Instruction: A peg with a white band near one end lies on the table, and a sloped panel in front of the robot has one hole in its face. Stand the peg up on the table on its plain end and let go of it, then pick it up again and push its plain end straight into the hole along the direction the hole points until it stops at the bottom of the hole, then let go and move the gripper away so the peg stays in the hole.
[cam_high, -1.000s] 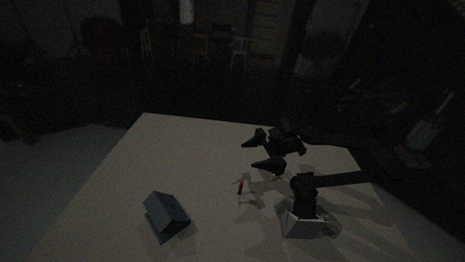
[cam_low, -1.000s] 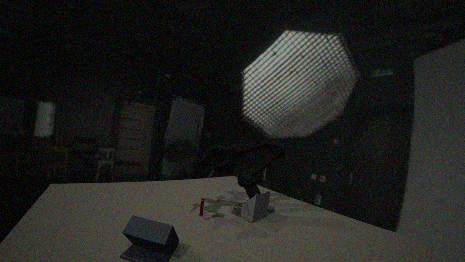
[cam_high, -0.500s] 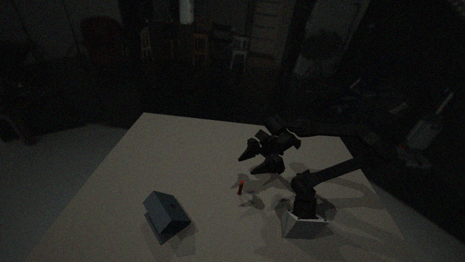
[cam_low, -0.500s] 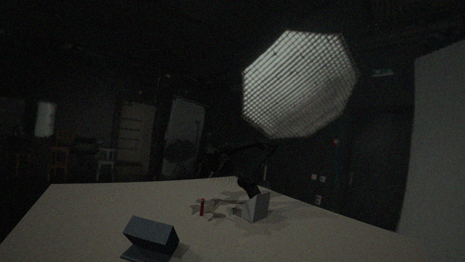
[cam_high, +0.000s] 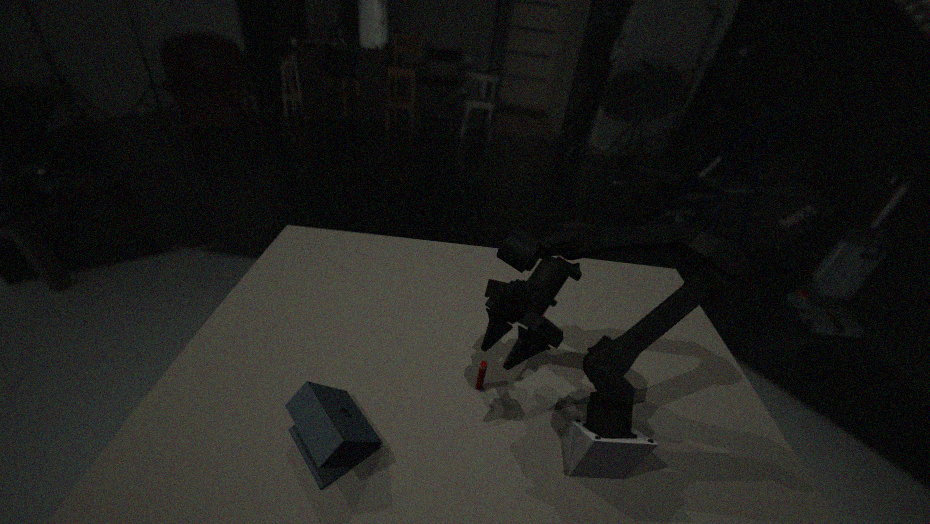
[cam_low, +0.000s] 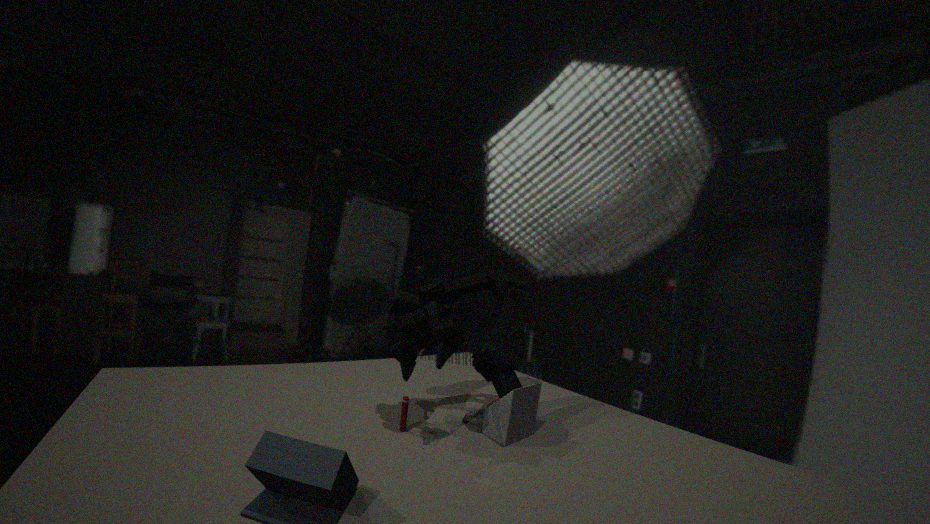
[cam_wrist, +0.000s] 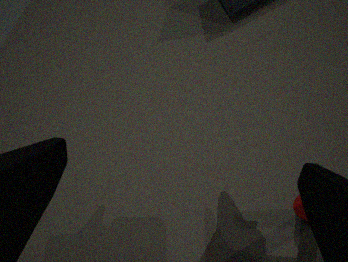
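Observation:
A red peg (cam_high: 480, 376) (cam_low: 404, 414) stands upright on the table, its banded end up. In the wrist view only its red top (cam_wrist: 299, 207) shows, partly hidden by the right finger. My gripper (cam_high: 494, 359) (cam_low: 423, 372) (cam_wrist: 185, 162) is open and empty, tilted downward above the table, higher than the peg and clear of it. The blue-grey block with the sloped panel (cam_high: 335, 423) (cam_low: 296, 463) stands apart from the peg; its hole (cam_high: 345, 411) shows dark in the face in the top view. A corner of the block (cam_wrist: 242, 7) is at the top of the wrist view.
The arm's pale base (cam_high: 608, 457) (cam_low: 512, 416) stands on the table (cam_high: 292, 292) (cam_low: 162, 403), to the right of the peg in the top and exterior views. Shadows of the arm fall around the peg. The table's far edge lies behind the arm.

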